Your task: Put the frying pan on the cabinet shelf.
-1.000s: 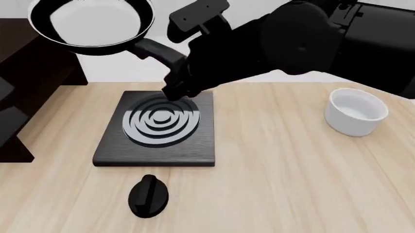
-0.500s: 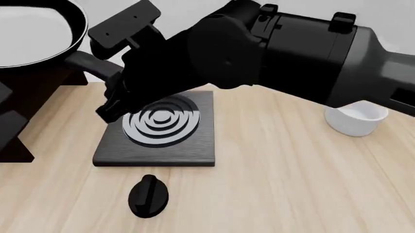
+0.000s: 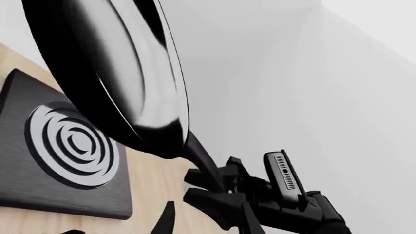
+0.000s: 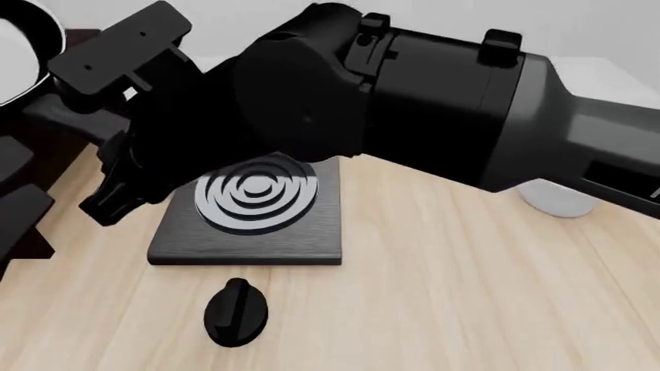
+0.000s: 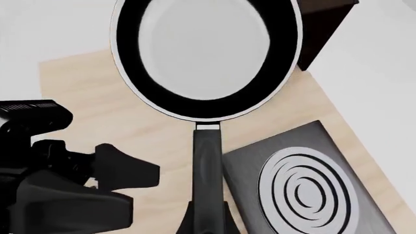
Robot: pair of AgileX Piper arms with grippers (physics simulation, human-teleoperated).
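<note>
Glossy black with a thin pale rim, the frying pan (image 5: 206,53) fills the upper part of the right wrist view, its round inside reflecting pale grey and holding nothing. Its long black handle (image 5: 206,170) runs straight back toward the camera, where the right gripper (image 5: 206,222) pinches it between its fingers at the picture's lower edge. Under the pan lie the wooden table (image 5: 78,87) and the black stove plate (image 5: 305,190) with grey rings; a corner of the dark brown cabinet (image 5: 322,29) shows beyond the rim. The left gripper (image 5: 123,183) passes through this view with its fingers spread apart.

In the left wrist view the pan (image 3: 123,78) is seen from below and edge-on, raised in the air above the stove plate (image 3: 58,165), its underside shiny black. The right gripper (image 3: 217,187) is clamped on the handle (image 3: 201,158).

In the front view the bulky right arm (image 4: 413,116) hides most of the scene. Only a sliver of the pan (image 4: 23,54) shows at the far left edge, held up over the cabinet (image 4: 26,209). A white bowl (image 4: 562,202) peeks out under the arm; its contents are hidden. A black knob (image 4: 236,311) lies on the table near the stove plate (image 4: 247,220).
</note>
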